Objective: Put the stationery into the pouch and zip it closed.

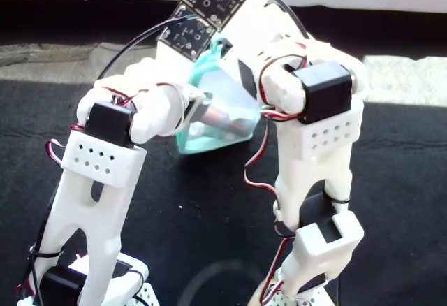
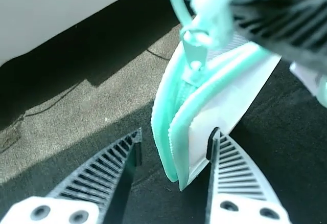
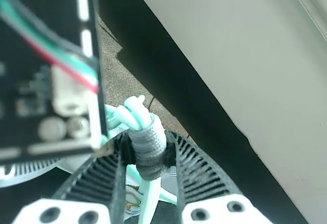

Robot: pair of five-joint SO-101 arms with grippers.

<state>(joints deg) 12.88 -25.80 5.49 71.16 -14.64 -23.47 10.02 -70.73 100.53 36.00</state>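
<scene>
A translucent teal pouch [image 1: 234, 100] hangs off the black mat between the two arms. In the right wrist view, my right gripper [image 3: 148, 139] is shut on the pouch's grey-wrapped teal loop [image 3: 147, 143]. In the left wrist view, the pouch [image 2: 225, 93] hangs edge-on with its zip pull [image 2: 193, 36] near the top. My left gripper [image 2: 176, 132] is open around the pouch's lower edge, one finger [image 2: 227, 168] against its side. The right gripper's dark ribbed finger [image 2: 286, 19] holds the pouch from above. What is inside the pouch is unclear.
A black mat [image 1: 209, 215] covers the table in front of the arm bases. Behind it lie a grey strip of surface [image 2: 76, 111] with a thin cable [image 2: 46, 106], a dark band and a white wall [image 3: 230, 40]. The left arm's circuit board [image 3: 46, 65] is close beside the right gripper.
</scene>
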